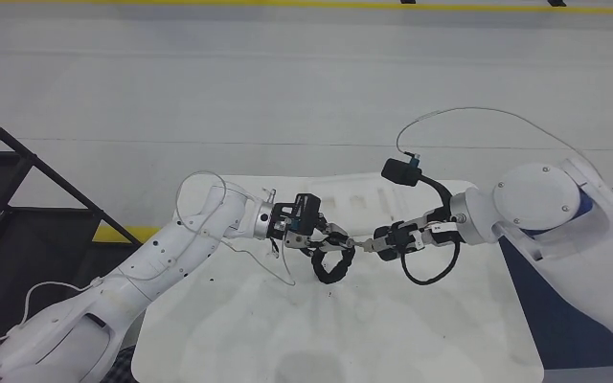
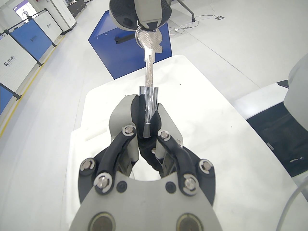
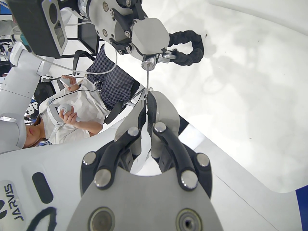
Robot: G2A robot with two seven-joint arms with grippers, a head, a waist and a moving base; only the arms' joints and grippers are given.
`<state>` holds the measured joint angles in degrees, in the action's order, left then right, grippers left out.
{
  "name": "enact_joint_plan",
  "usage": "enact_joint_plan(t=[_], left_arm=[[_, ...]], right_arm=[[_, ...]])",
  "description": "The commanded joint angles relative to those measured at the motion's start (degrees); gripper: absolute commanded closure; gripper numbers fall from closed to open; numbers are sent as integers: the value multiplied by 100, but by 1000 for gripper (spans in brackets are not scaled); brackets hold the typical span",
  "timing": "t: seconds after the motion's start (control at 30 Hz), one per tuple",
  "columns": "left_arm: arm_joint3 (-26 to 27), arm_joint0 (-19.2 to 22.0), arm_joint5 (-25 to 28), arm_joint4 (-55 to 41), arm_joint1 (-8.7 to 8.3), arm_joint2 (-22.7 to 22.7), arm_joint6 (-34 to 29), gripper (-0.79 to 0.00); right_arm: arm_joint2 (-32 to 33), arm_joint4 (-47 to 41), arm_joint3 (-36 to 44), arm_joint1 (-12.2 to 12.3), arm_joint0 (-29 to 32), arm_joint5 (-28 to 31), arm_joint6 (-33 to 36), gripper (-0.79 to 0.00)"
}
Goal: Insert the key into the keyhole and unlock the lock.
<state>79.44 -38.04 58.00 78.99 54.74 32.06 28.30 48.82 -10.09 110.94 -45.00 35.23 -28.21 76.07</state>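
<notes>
Nearest us, our left gripper (image 2: 144, 106) has its fingers closed on the lock (image 2: 149, 102). The chrome barrel juts out from the pads, and the black fabric-covered loop (image 3: 190, 49) sticks out to one side. Our right gripper (image 3: 148, 96) pinches the key (image 2: 149, 40) by its head with narrow fingers, the blade in line with the keyhole and meeting the barrel's face. Both hang above the middle of the white table (image 1: 431, 326), well apart from its edges. We cannot tell how deep the blade sits, and the pads hide the lock's body.
</notes>
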Motion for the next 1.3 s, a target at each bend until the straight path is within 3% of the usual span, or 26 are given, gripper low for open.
enact_joint_plan(t=[0.0,0.73,0.77,0.83,0.87,1.0,1.13,1.2,1.27], left_arm=[[3,25,0,-27,1,-33,-41,0],[45,198,0,-372,-10,-229,-338,0],[41,199,0,-379,-10,-234,-344,0],[32,197,0,-415,-8,-244,-338,0],[20,195,0,-434,-7,-247,-335,0],[-53,165,0,-558,-12,-242,-310,0],[-126,129,0,-806,-39,-230,-314,0],[-170,108,0,-1081,-67,-255,-343,0],[-175,122,0,-1455,-110,-336,-453,0]], right_arm=[[-37,13,1,-7,-35,-10,-10,0],[-476,-49,-232,-173,-322,-33,-106,0],[-481,-80,-251,-181,-325,-22,-115,-120],[-486,-119,-284,-194,-327,-4,-144,-619],[-484,-129,-298,-198,-328,9,-164,-785],[-419,-189,-320,-205,-307,199,-266,-785],[-283,-64,-240,-176,-263,758,-338,-785],[-174,8,-165,-150,-215,1306,-346,-785],[-46,-213,-118,-128,-109,2299,-193,-785]])
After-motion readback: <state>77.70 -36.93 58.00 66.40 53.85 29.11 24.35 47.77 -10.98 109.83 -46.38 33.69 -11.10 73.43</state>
